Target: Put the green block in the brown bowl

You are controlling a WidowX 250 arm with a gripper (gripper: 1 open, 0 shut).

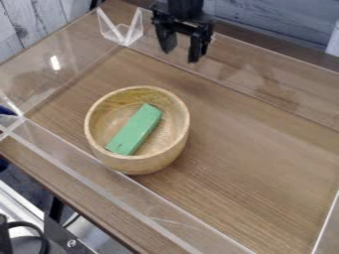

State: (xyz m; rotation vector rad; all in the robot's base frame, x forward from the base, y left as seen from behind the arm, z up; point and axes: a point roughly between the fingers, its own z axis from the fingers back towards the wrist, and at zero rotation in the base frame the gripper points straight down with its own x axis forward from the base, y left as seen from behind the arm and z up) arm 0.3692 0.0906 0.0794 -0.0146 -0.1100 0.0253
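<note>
A wooden table (252, 149) with a mid-brown grain fills most of the frame, running from the upper left down to the lower right. Clear plastic walls (79, 159) stand around it on all sides, forming a shallow see-through enclosure; the near wall crosses the lower left of the frame as a pale, glinting edge, and a folded clear corner (122, 28) rises at the upper left, just left of the arm.

The brown bowl (138, 129) sits left of centre in the frame, upright on the table, round, light wood with thick walls and a rounded rim. It stands close to the near wall at its lower left.

The gripper (183, 46) hangs at the top centre of the frame, dark and pointing down toward the table, well apart from the bowl and above and to the right of it in the picture. Its two black fingers (197, 48) are spread wide with a clear gap between them, and nothing is held between them.

The green block (135, 130) lies inside the bowl, resting on its floor, a bright green bar laid diagonally with one end toward the upper right of the bowl and the other toward its lower left. It is shorter than the bowl is wide.
</note>
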